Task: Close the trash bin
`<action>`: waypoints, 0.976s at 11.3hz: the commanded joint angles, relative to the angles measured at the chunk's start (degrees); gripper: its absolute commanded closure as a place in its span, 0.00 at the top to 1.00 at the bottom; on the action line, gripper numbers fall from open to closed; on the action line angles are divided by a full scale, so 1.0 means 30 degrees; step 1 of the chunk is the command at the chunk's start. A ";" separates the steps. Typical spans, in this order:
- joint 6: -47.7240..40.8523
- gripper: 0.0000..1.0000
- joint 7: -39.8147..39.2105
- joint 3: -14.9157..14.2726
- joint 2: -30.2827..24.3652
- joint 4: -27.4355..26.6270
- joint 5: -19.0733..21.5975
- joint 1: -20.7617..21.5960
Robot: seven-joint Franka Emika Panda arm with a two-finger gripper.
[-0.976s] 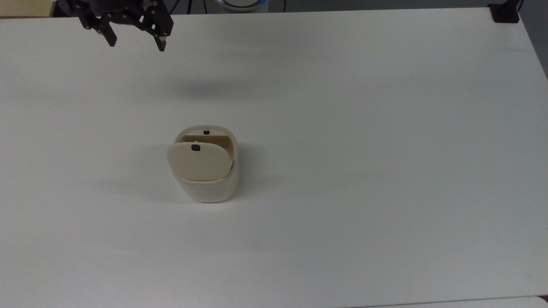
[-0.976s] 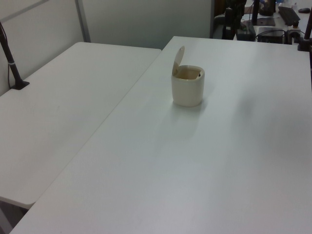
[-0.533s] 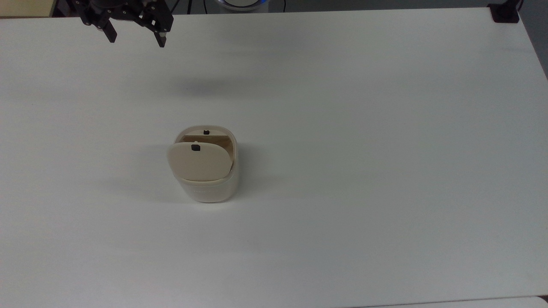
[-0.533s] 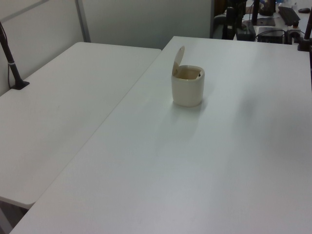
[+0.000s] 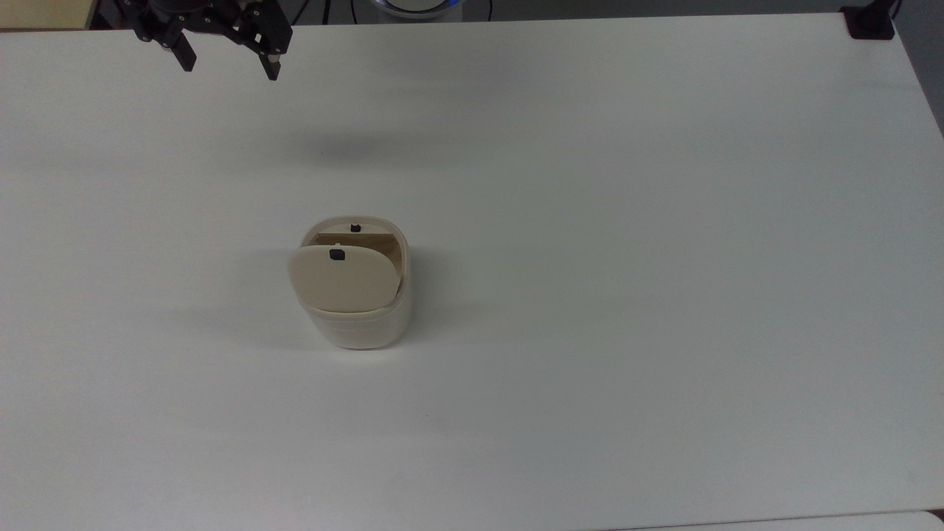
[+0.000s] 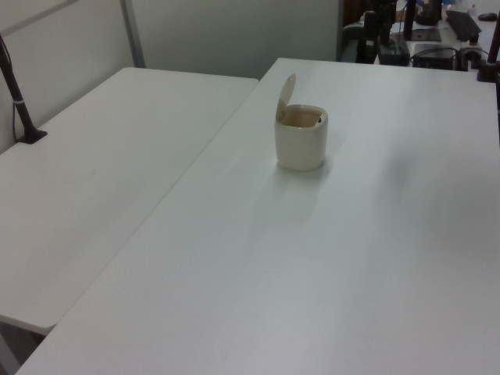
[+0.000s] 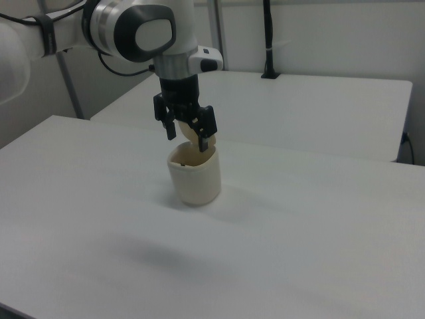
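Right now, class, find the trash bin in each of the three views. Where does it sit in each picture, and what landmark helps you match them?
Top view: the trash bin sits left of centre on the table.
Left view: upper middle, slightly right of centre.
Right view: centre-left, just below the gripper in the picture.
Shared landmark: the bin's raised lid, standing open in every view.
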 commanded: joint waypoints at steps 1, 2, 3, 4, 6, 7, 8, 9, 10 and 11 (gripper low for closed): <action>-0.0321 1.00 -0.0229 -0.0076 -0.0238 -0.0138 -0.0194 0.0027; -0.0203 1.00 -0.0200 -0.0076 -0.0092 -0.0138 -0.0194 0.0027; -0.0173 1.00 -0.0287 -0.0076 0.0200 -0.0138 -0.0223 0.0056; -0.0057 1.00 -0.0114 -0.0047 0.0435 -0.0138 -0.0252 0.0085; 0.0324 1.00 -0.0083 0.0127 0.0263 -0.0109 -0.0194 0.0318; 0.0325 1.00 -0.0054 0.0158 0.0029 0.0007 0.0038 0.0319; 0.0267 1.00 -0.0054 0.0216 -0.0002 0.0733 0.0070 0.0319; 0.0296 0.98 -0.0054 0.0246 0.0027 0.1030 0.0070 0.0436; 0.0325 0.86 -0.0141 0.0217 -0.0002 0.1468 0.0012 0.0756; 0.0412 0.68 -0.0287 0.0246 0.0114 0.2140 0.0041 0.0817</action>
